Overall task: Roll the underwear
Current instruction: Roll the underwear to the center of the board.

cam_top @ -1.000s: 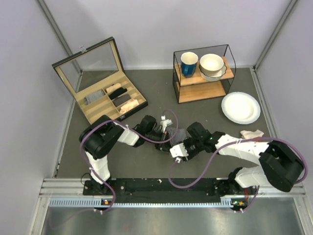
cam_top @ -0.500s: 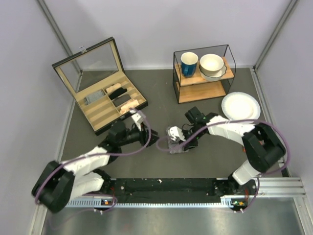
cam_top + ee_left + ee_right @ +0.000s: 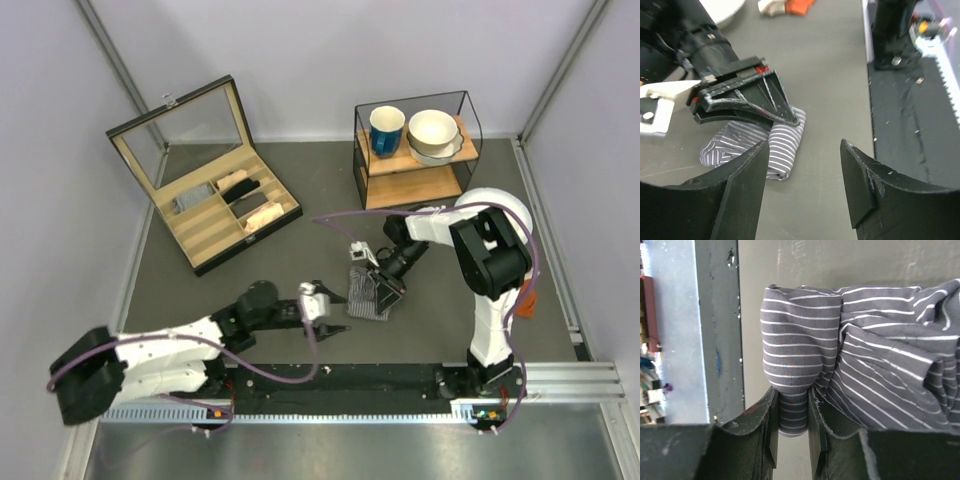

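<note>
Right wrist view: right hand (image 3: 792, 407) clamped on a fold of the underwear (image 3: 800, 350), bunched just five o'clock of counter (image 3: 320, 190) centre. Left hand (image 3: 802, 180) apart, empty, at its eight o'clock. Advisable: hold fold taut, roll slowly, tuck edges evenly.

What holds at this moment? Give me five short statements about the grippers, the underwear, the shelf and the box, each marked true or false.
1. The right gripper is shut on a fold of the underwear. True.
2. The left gripper also grips the underwear. False: it is open and empty, apart from the cloth.
3. A blue mug stands on the shelf's upper board. True.
4. The underwear lies in the compartment box. False: it lies on the table between the arms.
5. The box's lid is closed. False: it stands open.
</note>
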Motion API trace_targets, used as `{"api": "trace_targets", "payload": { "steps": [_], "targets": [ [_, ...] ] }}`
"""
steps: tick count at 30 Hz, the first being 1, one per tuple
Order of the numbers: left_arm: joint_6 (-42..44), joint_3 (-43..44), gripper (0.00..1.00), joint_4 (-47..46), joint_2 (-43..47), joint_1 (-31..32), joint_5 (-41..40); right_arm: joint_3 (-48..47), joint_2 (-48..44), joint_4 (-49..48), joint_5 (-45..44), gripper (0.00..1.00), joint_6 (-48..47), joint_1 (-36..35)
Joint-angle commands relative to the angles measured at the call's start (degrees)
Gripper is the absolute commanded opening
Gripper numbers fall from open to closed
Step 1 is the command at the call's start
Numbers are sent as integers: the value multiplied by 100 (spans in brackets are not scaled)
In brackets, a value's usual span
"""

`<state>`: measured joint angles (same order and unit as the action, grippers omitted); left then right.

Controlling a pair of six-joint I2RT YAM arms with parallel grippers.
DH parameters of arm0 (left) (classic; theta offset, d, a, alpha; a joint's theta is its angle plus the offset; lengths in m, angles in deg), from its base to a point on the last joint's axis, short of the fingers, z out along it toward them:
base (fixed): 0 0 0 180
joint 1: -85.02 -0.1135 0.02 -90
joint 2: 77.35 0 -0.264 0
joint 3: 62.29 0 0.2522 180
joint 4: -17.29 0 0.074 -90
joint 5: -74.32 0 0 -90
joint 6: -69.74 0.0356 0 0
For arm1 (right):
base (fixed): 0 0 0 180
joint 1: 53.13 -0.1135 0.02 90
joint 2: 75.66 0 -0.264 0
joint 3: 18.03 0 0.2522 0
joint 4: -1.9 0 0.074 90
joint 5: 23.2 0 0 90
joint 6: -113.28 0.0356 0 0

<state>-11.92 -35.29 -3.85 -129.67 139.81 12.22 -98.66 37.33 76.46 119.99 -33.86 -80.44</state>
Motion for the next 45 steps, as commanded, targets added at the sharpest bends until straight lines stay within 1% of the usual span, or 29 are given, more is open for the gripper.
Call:
{"api": "trace_targets", "payload": {
  "steps": [1, 2, 3, 5, 11, 13, 14, 15, 18, 19, 20, 22, 23, 25, 29, 30, 31, 33, 34, 35, 36, 37, 38, 40, 41, 42, 43, 44, 45],
  "targets": [
    [1678, 1134, 64, 1492, -1121, 717, -1163, 69, 241, 504, -467, 20, 142, -29],
    [1941, 1277, 65, 1808, -1515, 787, -1399, 69, 241, 504, -476, 21, 151, -37],
    [2048, 1530, 65, 1915, -1710, 884, -1480, 60, 250, 504, -494, 21, 151, -38],
    [2303, 1725, 66, 2039, -2201, 946, -1577, 60, 250, 495, -511, 22, 151, -38],
    [2585, 2394, 66, 2373, -3186, 1034, -1718, 60, 232, 495, -538, 22, 151, -38],
    [2576, 2578, 63, 2478, -3372, 1034, -1857, 69, 232, 495, -546, 23, 142, -37],
    [2568, 2649, 59, 2557, -3547, 1034, -1893, 78, 224, 503, -546, 24, 125, -29],
    [2559, 2797, 50, 2645, -3618, 1034, -1902, 78, 215, 503, -555, 24, 125, -37],
    [2418, 3052, 30, 2979, -3873, 1026, -1867, 86, 153, 486, -590, 28, 98, -29],
    [2296, 3114, 9, 3145, -3978, 1008, -1798, 87, 110, 477, -634, 31, 81, -29],
    [2217, 3176, 0, 3216, -4032, 982, -1736, 95, 57, 442, -660, 33, 72, -20],
    [1910, 3282, 0, 3340, -4128, 833, -1464, 121, -206, 337, -704, 37, 151, 50],
    [1787, 3291, 0, 3366, -4155, 763, -1132, 130, -320, 276, -731, 38, 238, 103],
    [1445, 3300, 0, 3375, -4251, 552, -849, 235, -751, -23, -818, 41, 361, 340],
    [820, 3326, 0, 3297, -4453, 34, 406, 516, -1533, -655, -705, 44, 642, 928],
    [679, 3378, 0, 3253, -4532, -229, 1053, 596, -1682, -787, -670, 45, 687, 1034],
    [373, 3440, 0, 3252, -4716, -344, 1277, 796, -2067, -1145, -652, 47, 722, 1226],
    [116, 3676, 0, 3296, -4963, -582, 1673, 1017, -2490, -1472, -661, 48, 766, 1351],
    [-50, 3765, 0, 3427, -5234, -644, 1962, 1201, -2701, -1683, -626, 48, 740, 1395],
    [-165, 3852, 0, 3463, -5367, -688, 2061, 1298, -3138, -1807, -617, 49, 662, 1395],
    [-262, 4010, 0, 3463, -5516, -793, 2157, 1404, -3351, -1912, -599, 49, 609, 1404],
    [-506, 4064, 0, 3463, -5787, -846, 2350, 1614, -3554, -2061, -495, 49, 521, 1404],
    [-613, 4143, 0, 3550, -5938, -899, 2412, 1720, -3991, -2115, -433, 50, 277, 1395],
    [-806, 4398, 0, 3805, -6332, -1040, 2527, 2079, -4380, -2177, -171, 56, -32, 1395],
    [-807, 4477, 0, 3902, -6448, -1101, 2562, 2212, -4547, -2177, -55, 58, -451, 1395],
    [-816, 4634, 0, 3972, -6545, -1119, 2606, 2353, -4880, -2151, 68, 62, -708, 1395],
    [-1077, 4679, 0, 3973, -6711, -1154, 2633, 2667, -5005, -2125, 278, 70, -1015, 1386],
    [-1158, 4714, 0, 3903, -6782, -1224, 2642, 2818, -5154, -2116, 306, 75, -1566, 1299],
    [-1246, 4749, 0, 3850, -6844, -1268, 2642, 2959, -5416, -2133, 280, 78, -1815, 1229]
  ]
}}
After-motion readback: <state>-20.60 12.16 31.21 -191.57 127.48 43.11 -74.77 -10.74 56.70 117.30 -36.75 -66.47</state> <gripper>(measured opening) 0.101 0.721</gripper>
